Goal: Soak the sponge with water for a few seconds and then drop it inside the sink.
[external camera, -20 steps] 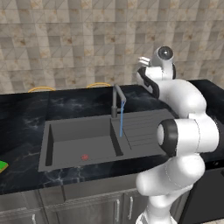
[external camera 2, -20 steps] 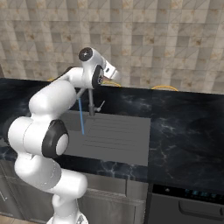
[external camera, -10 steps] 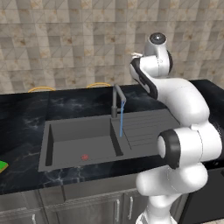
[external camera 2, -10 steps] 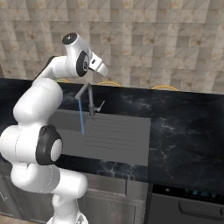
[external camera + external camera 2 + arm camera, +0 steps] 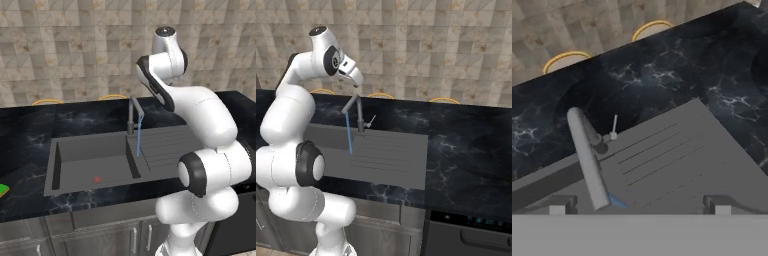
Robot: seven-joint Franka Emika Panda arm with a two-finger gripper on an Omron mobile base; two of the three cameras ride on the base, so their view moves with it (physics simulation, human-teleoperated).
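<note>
The sink (image 5: 80, 165) is a dark grey basin set in the black marbled counter, with a small red spot (image 5: 96, 179) on its floor and a ribbed drainboard (image 5: 391, 155) to its right. A thin blue stream of water (image 5: 139, 137) runs from the grey tap (image 5: 132, 114) down to the basin's right edge. A bright green corner of the sponge (image 5: 2, 190) lies on the counter at the far left edge. My gripper (image 5: 355, 82) hangs high above the tap, open and holding nothing. In the hand view my gripper (image 5: 639, 207) looks down on the spout (image 5: 587, 155) and the water (image 5: 617, 201).
Three yellow-rimmed round things (image 5: 112, 96) (image 5: 47, 102) (image 5: 443, 100) stand along the back of the counter by the tiled wall. A thin tap lever (image 5: 371, 121) sticks out beside the tap. A dark appliance front (image 5: 471, 235) sits under the counter at the right.
The arm has swung left and a little up, bringing the hand from right of the tap to above it. The jaws stay open; sink and water are unchanged.
</note>
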